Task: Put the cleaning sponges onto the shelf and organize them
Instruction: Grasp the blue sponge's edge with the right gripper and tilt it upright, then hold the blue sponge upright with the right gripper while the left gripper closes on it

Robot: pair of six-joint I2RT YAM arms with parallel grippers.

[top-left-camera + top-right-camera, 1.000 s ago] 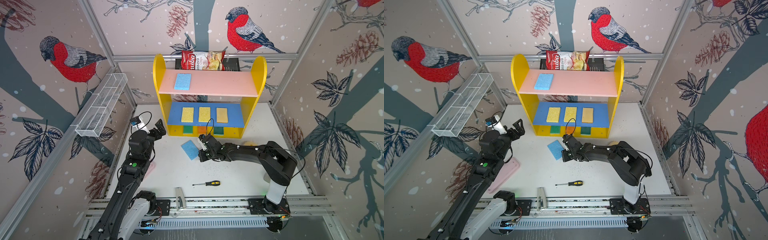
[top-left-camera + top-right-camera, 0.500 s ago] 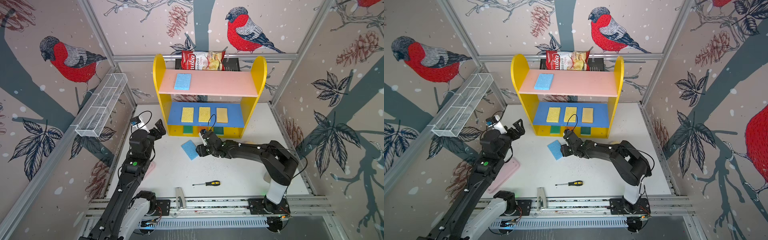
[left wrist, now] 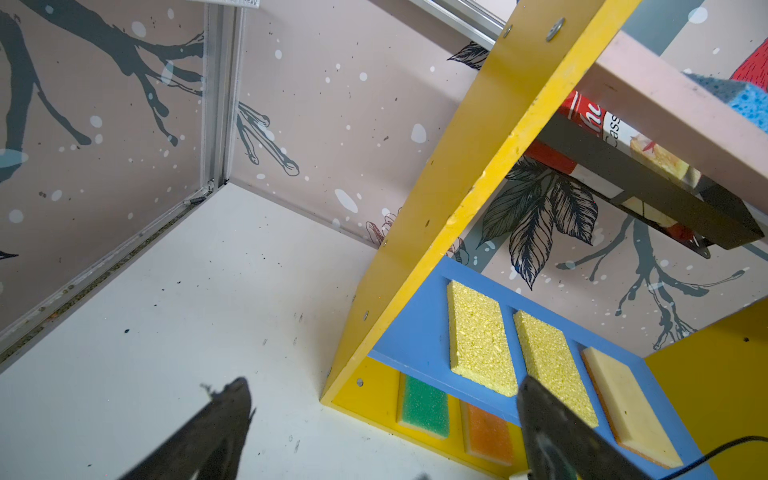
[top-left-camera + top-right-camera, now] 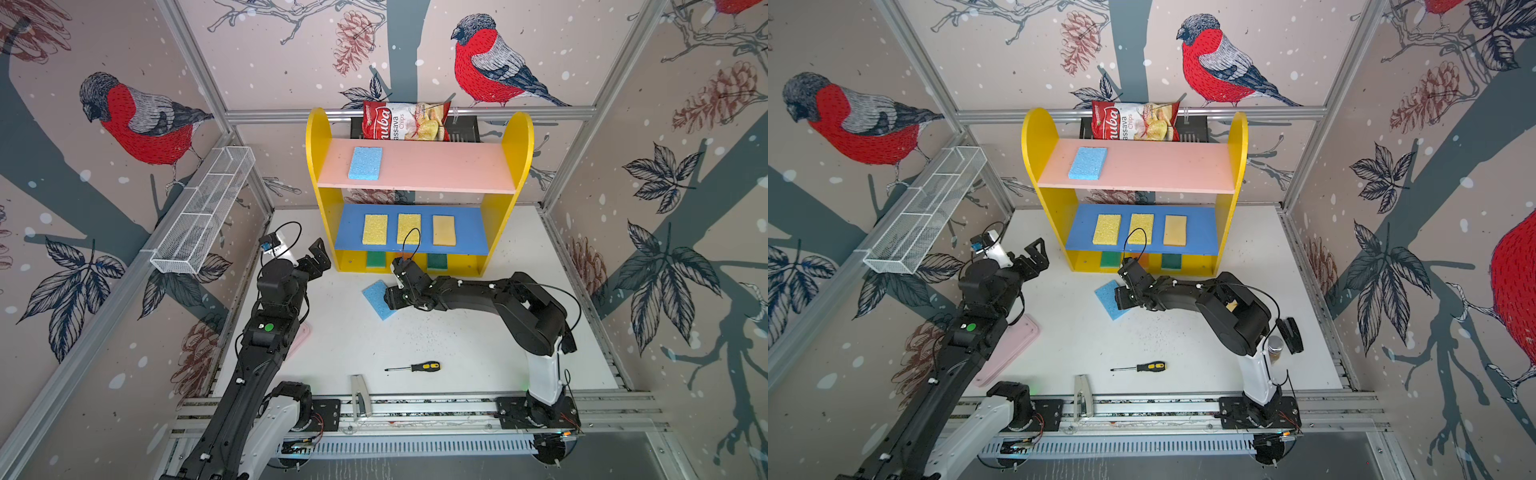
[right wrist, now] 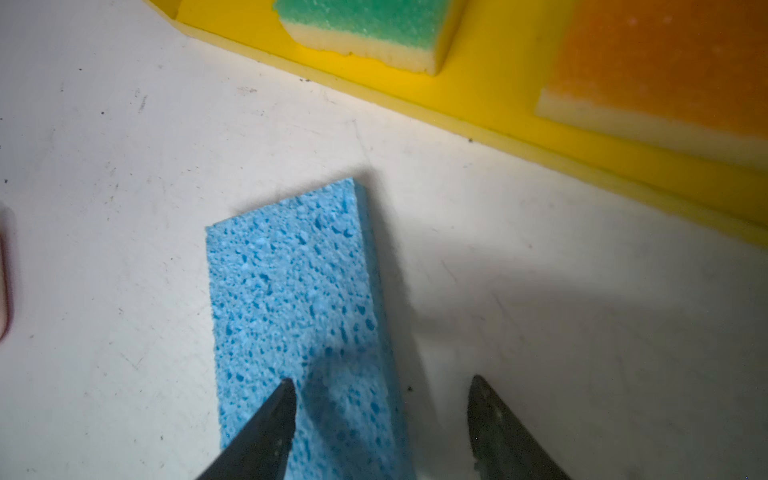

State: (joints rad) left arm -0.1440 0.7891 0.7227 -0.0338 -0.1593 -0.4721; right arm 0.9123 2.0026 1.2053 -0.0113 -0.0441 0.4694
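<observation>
Right gripper [image 5: 381,380] has opened from shut and moved over the loose blue sponge [image 5: 291,299] on the table [image 5: 104,208], jaws straddling its edge. You're set to grasp it for the shelf [image 4: 424,176]. Left gripper [image 4: 318,257] hangs wide, empty.

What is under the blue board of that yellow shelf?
On the yellow base: left green sponge, orange sponge, right green sponge. Only their front ends show; the blue board covers the rest.
</observation>
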